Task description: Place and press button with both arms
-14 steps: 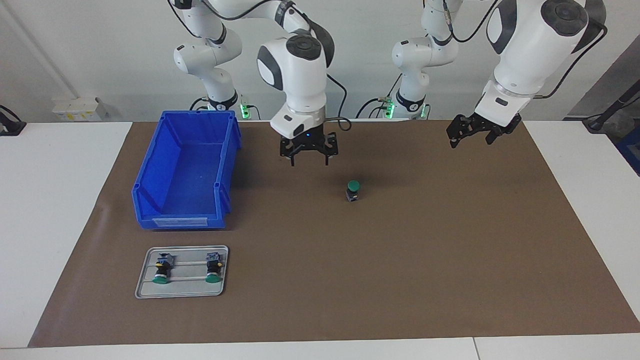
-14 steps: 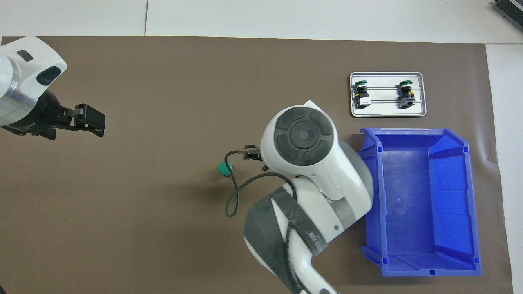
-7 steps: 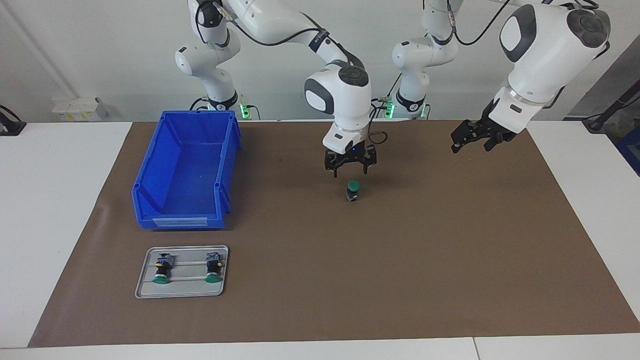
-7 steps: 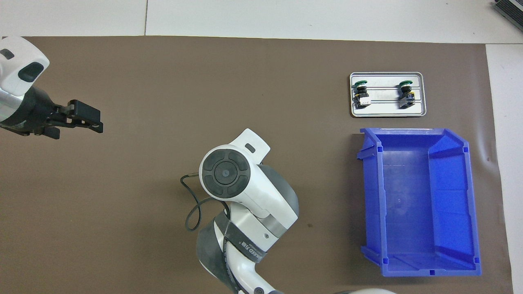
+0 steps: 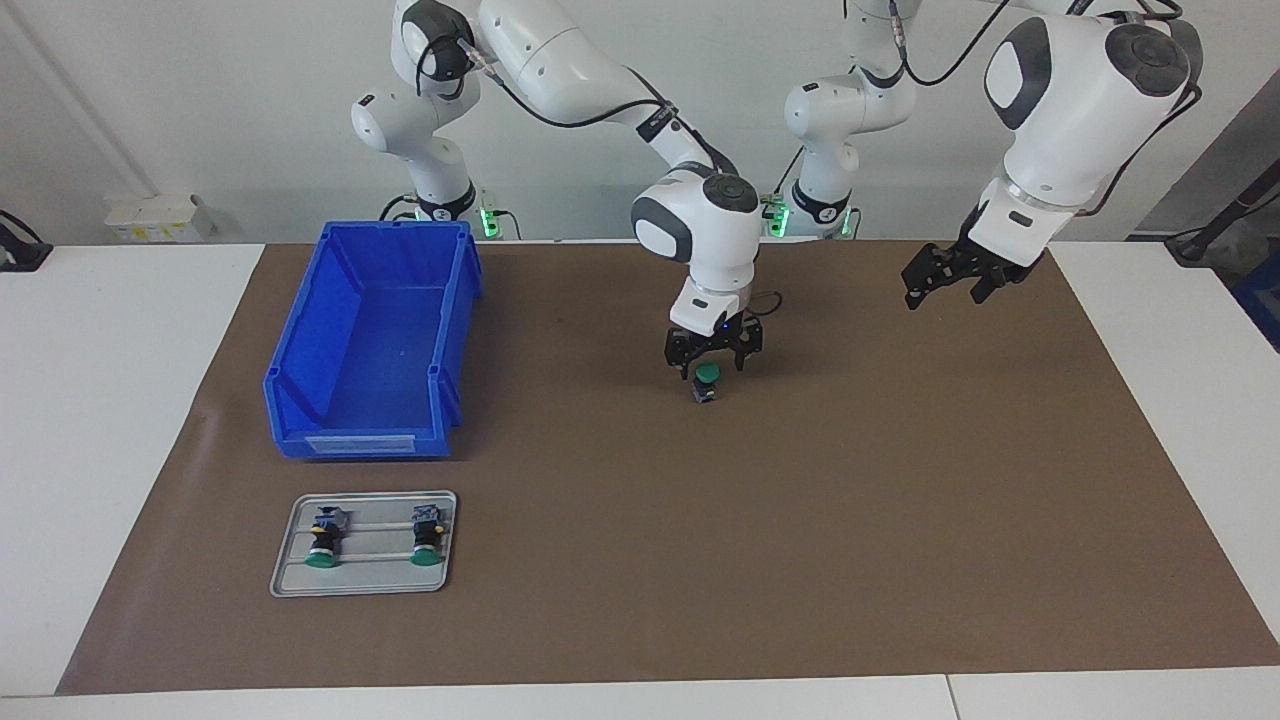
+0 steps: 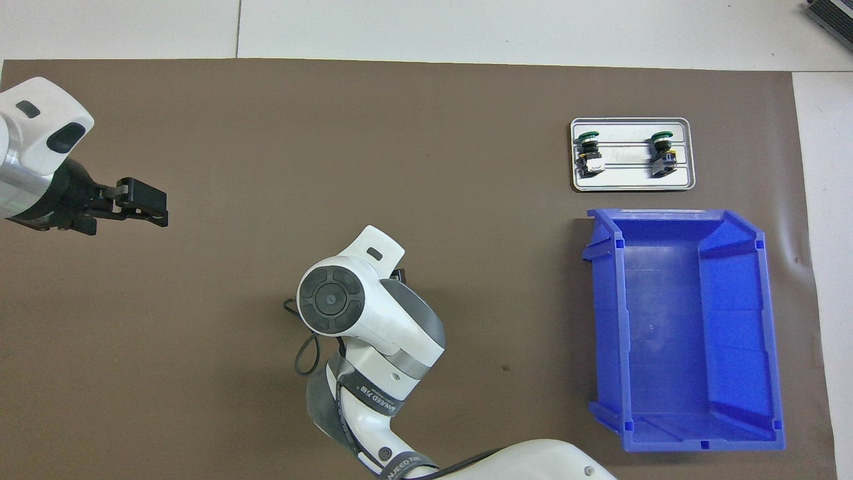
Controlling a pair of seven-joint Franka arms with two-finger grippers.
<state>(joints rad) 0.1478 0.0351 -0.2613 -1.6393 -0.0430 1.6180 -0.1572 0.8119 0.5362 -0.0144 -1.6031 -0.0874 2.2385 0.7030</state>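
Small green-capped push button upright on brown mat, mid-table. Right black gripper directly over it, fingers spread around cap. Left black gripper waiting above mat, fingers apart, empty.

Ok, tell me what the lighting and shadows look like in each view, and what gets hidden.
Facing view: even, soft light on the brown mat, a faint shadow beside the blue bin, no glare, and the standing button shows under the right gripper. Overhead view: equally flat light, but the right arm's wrist covers that button entirely, and the metal tray looks bright.
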